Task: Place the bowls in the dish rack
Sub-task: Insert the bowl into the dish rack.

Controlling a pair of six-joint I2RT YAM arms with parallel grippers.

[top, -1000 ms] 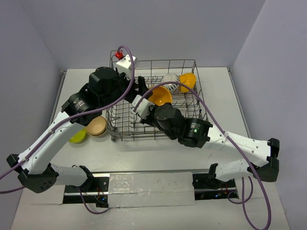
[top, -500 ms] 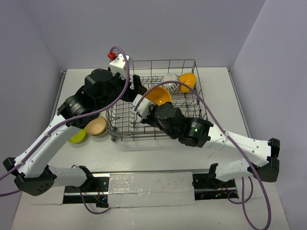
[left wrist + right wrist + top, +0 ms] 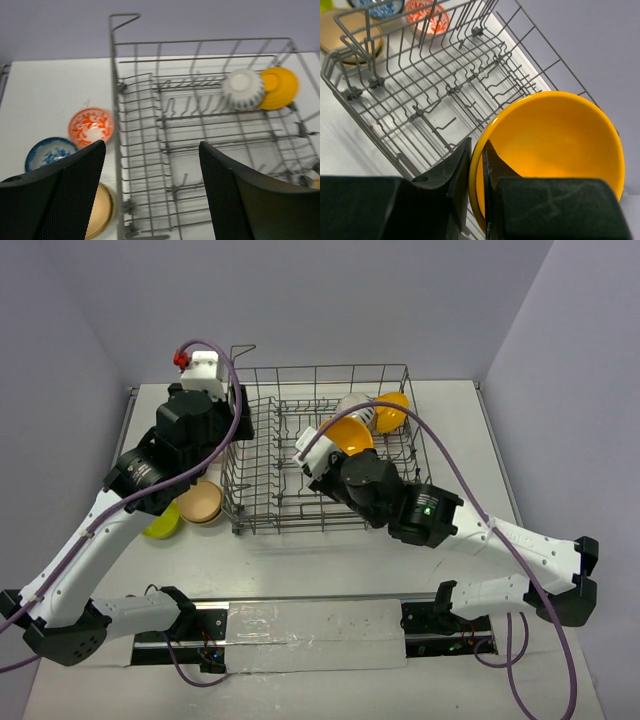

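The right gripper [image 3: 476, 150] is clamping the rim of an orange-yellow bowl [image 3: 555, 150], holding it tilted over the dish rack [image 3: 116, 125]. Inside the rack, a white striped bowl [image 3: 243, 89] and a second orange-yellow bowl [image 3: 281, 87] are leaning together in the far right corner. The left gripper [image 3: 150, 147] is hovering with fingers wide apart above the rack's left wall. On the table [image 3: 50, 90] outside that wall, the red-and-white bowl [image 3: 91, 126], blue-patterned bowl [image 3: 49, 152] and tan bowl [image 3: 102, 210] are sitting. What seems to be the lime green bowl [image 3: 163, 525] is peeking out from under the left arm.

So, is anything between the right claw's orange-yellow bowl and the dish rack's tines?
Nothing visible: the right claw holds the orange-yellow bowl over bare tines in the dish rack; the white striped bowl sits farther back.
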